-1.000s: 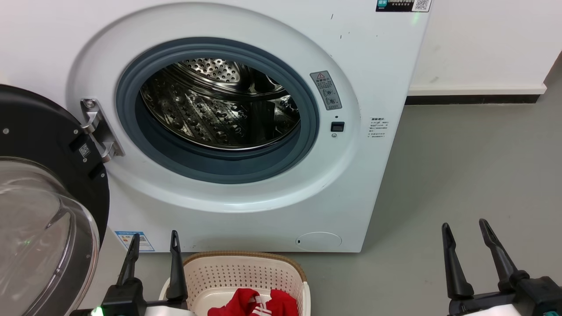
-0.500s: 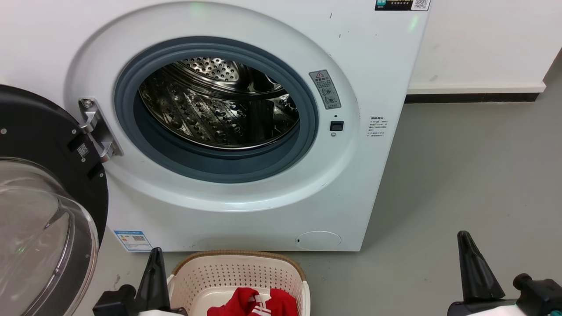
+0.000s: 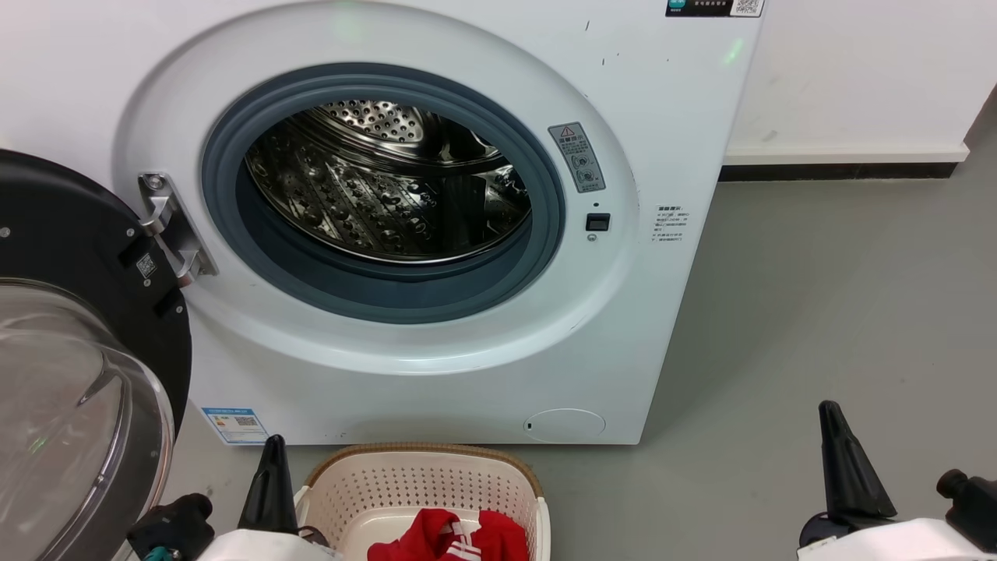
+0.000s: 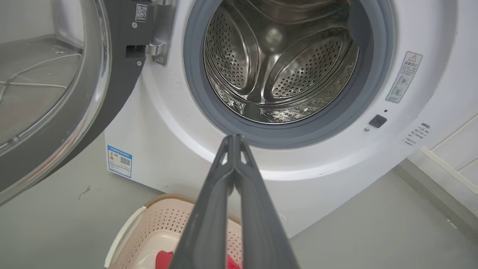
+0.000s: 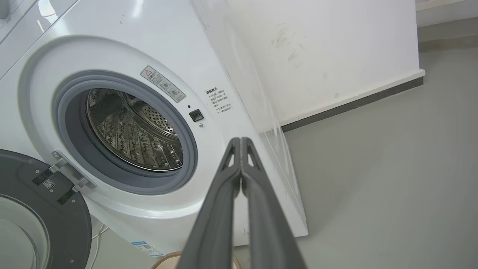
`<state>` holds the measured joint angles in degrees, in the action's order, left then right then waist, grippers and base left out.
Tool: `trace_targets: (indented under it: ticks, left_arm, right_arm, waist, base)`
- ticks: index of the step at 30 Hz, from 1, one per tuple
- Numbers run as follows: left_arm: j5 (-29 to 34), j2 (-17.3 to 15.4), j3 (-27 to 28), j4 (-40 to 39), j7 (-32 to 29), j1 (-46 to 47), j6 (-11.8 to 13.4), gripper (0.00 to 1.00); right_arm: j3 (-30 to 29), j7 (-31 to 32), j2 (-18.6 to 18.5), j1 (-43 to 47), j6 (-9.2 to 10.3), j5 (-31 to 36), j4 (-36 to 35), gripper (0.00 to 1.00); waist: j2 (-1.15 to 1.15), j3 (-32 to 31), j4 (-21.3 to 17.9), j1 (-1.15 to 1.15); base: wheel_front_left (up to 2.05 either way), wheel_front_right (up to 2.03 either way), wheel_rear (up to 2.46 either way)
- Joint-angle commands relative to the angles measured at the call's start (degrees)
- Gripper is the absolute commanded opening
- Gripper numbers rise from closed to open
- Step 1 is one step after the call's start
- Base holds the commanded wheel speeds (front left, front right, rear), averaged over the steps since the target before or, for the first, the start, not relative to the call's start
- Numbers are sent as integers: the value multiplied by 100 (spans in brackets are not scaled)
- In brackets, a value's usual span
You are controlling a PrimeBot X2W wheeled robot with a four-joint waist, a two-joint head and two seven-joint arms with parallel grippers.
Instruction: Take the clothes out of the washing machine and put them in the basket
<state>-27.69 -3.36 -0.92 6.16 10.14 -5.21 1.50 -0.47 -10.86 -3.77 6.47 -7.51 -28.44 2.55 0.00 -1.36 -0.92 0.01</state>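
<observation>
At 6 o'clock of the head view, nearest the robot, the red jersey point(image 3: 448, 538) is seen lying in the cream laundry basket point(image 3: 424, 450). The basket is set on the floor just before the washing machine point(image 3: 678, 117), presumably so that the carry is short. The left end effector point(image 4: 234, 139) is held at 7 o'clock beside the basket and the right end effector point(image 5: 240, 140) at 4 o'clock. On both, the fingers are pressed together with nothing gripped, and are pointed toward the machine as at rest. Farther off, the glass door point(image 3: 86, 257) is swung open at 9 o'clock. No cloth is seen in the steel drum point(image 3: 389, 195) at 12 o'clock, so the task is judged done
</observation>
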Motion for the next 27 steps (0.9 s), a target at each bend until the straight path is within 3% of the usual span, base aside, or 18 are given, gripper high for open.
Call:
trace_targets:
  ticks: [1, 27]
  left_arm:
    - [-244, -48, 42, -30, -47, 180, -42, 0]
    - [-2506, -90, 199, 240, -544, 535, -352, 0]
  right_arm:
    - [-1, 45, -60, -192, 0, -261, -25, 0]
    - [-66, 523, -122, -580, 1, -2542, 374, 0]
  waist:
    - [0, 2, 1, 0]
    - [0, 41, 25, -1]
  base:
    - [0, 0, 0]
    - [0, 0, 0]
